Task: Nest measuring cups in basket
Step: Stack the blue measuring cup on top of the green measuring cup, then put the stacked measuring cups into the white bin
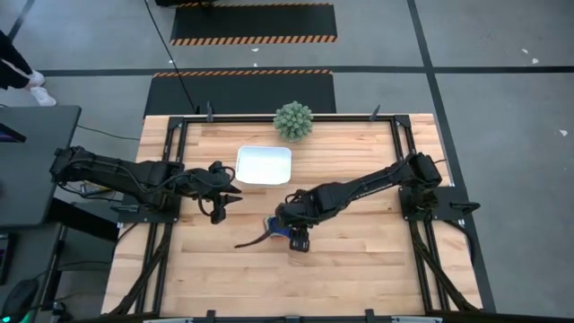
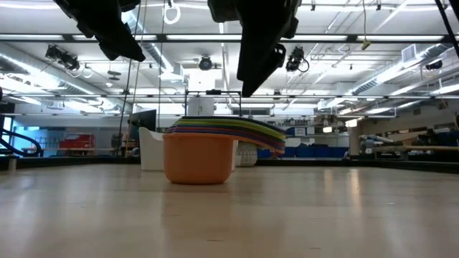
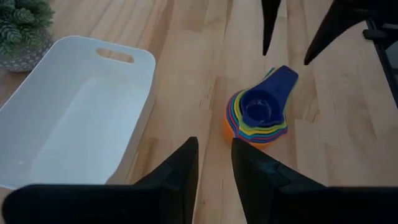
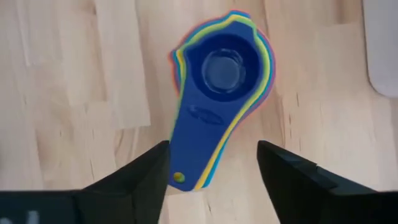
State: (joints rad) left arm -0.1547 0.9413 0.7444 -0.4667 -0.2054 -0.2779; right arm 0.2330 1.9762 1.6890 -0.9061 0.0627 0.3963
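From above: right gripper [image 1: 299, 240] hanging over the nested stack of measuring cups [image 1: 277, 228] on the wooden table [image 1: 359, 260], fingers parted and holding nothing; white basket [image 1: 264, 165] empty, well behind that claw toward the table's far edge, with the spiky ball plant [image 1: 293, 120] beyond it; left gripper [image 1: 226, 195] waiting just beside the basket's near left corner, fingers narrowly apart, empty. At table height: stack [image 2: 208, 150] resting on the tabletop, orange cup outermost, rainbow handles fanned to one side, a dark claw hovering directly above without touching; basket [image 2: 150, 147] behind the stack. Left wrist: own fingers [image 3: 180, 168] close together with a slim gap, basket [image 3: 74, 118] alongside, stack [image 3: 261, 109] ahead, navy cup on top. Right wrist: parted fingers [image 4: 149, 171] flanking the navy handle [image 4: 199, 146] from above, clear of it on both sides.
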